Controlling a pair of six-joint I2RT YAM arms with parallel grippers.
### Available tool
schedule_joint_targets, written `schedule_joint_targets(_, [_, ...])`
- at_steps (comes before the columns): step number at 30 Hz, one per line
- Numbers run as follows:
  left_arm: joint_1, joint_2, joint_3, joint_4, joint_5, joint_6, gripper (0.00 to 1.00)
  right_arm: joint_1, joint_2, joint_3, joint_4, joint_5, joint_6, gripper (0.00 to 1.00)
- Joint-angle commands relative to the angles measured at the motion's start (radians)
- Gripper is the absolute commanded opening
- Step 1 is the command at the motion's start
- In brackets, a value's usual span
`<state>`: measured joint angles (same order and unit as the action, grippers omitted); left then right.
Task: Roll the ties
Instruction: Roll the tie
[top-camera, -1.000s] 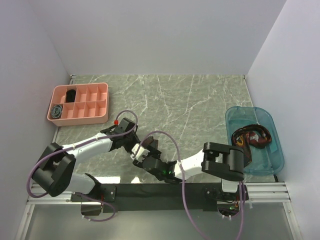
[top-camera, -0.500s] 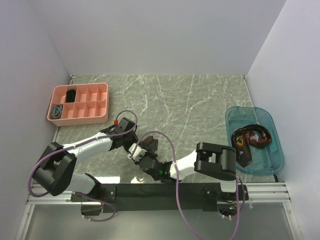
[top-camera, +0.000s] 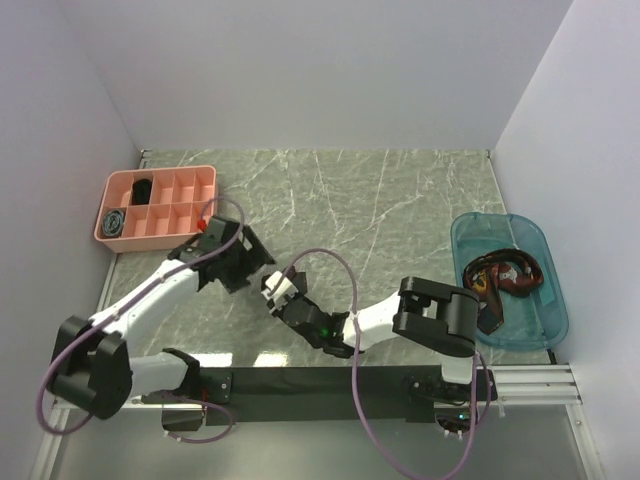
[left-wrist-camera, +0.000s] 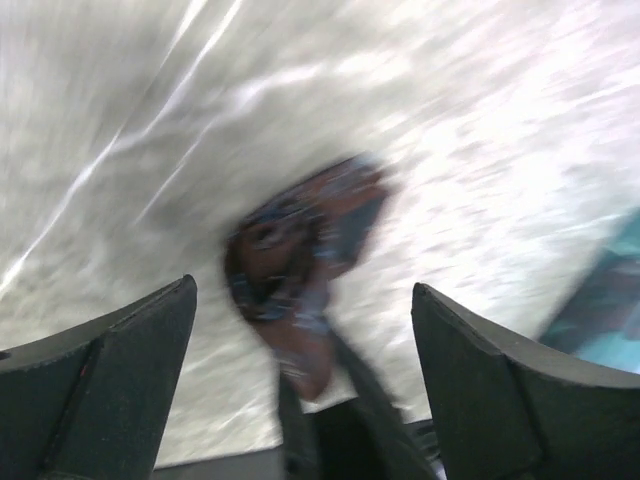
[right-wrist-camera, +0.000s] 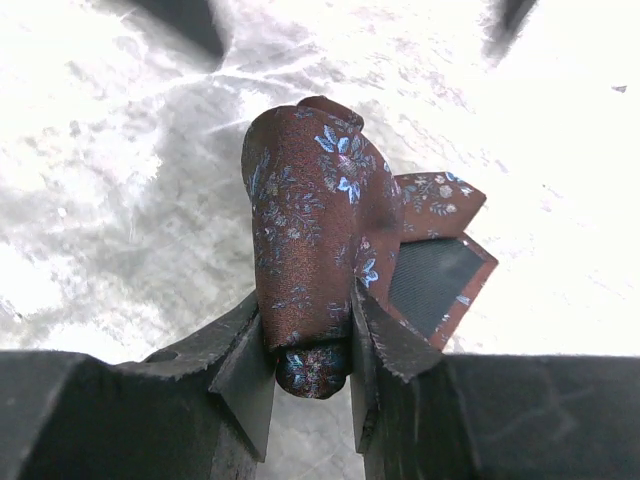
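A dark brown-maroon tie with small blue flowers, rolled into a coil (right-wrist-camera: 305, 230), stands upright between my right gripper's (right-wrist-camera: 308, 300) fingers, which are shut on its lower part. Its pointed end (right-wrist-camera: 440, 265) sticks out to the right, showing the dark lining. In the left wrist view the same coil (left-wrist-camera: 300, 255) is blurred and lies ahead of my left gripper (left-wrist-camera: 302, 290), whose jaws stand wide open and apart from it. From above, the left gripper (top-camera: 252, 262) sits just left of the right gripper (top-camera: 276, 289), near the table's front middle.
A pink divided tray (top-camera: 190, 238) at the back left holds a black coil (top-camera: 143, 188) and a grey-blue coil (top-camera: 116, 221). A clear blue bin (top-camera: 530, 330) at the right holds an unrolled patterned tie (top-camera: 505, 275). Purple cables loop over both arms.
My left gripper let go of the coil, opened wide and drew back up and to the left. My right gripper closed on the coil and shifted slightly left.
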<state>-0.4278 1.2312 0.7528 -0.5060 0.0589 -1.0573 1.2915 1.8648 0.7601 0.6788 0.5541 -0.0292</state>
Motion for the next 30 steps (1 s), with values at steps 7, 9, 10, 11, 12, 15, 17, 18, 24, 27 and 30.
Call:
schedule_joint_targets(7, [0.078,-0.209,-0.029,0.125,-0.056,-0.016,0.97,-0.127,-0.048,-0.027,-0.119,-0.212,0.212,0.0])
schedule_joint_targets(9, [0.078,-0.248,-0.099,0.191,-0.056,-0.036,0.97,-0.161,-0.068,-0.047,-0.12,-0.304,0.285,0.0])
schedule_joint_targets(10, [0.078,-0.283,-0.124,0.214,-0.056,-0.044,0.96,-0.202,-0.09,-0.057,-0.113,-0.337,0.311,0.0])
schedule_joint_targets(11, [0.078,-0.3,-0.148,0.233,-0.051,-0.052,0.95,-0.221,-0.101,-0.074,-0.114,-0.411,0.378,0.0])
schedule_joint_targets(12, [0.078,-0.317,-0.197,0.279,-0.039,-0.065,0.95,-0.244,-0.108,-0.087,-0.111,-0.44,0.415,0.0])
schedule_joint_targets(15, [0.066,-0.369,-0.283,0.342,-0.019,-0.079,0.95,-0.336,-0.121,-0.139,-0.047,-0.631,0.57,0.0])
schedule_joint_targets(17, [0.049,-0.386,-0.309,0.374,-0.022,-0.081,0.96,-0.392,-0.108,-0.174,0.022,-0.7,0.682,0.0])
schedule_joint_targets(18, [0.043,-0.388,-0.328,0.382,-0.021,-0.079,0.96,-0.406,-0.104,-0.179,0.034,-0.732,0.716,0.0])
schedule_joint_targets(24, [-0.031,-0.36,-0.391,0.488,-0.048,-0.125,0.96,-0.515,-0.021,-0.206,0.136,-0.925,0.978,0.0])
schedule_joint_targets(27, [-0.074,-0.299,-0.391,0.54,-0.056,-0.133,0.96,-0.553,0.023,-0.19,0.133,-1.005,1.055,0.0])
schedule_joint_targets(30, [-0.117,-0.241,-0.383,0.57,-0.091,-0.142,0.96,-0.577,0.059,-0.16,0.094,-1.063,1.097,0.0])
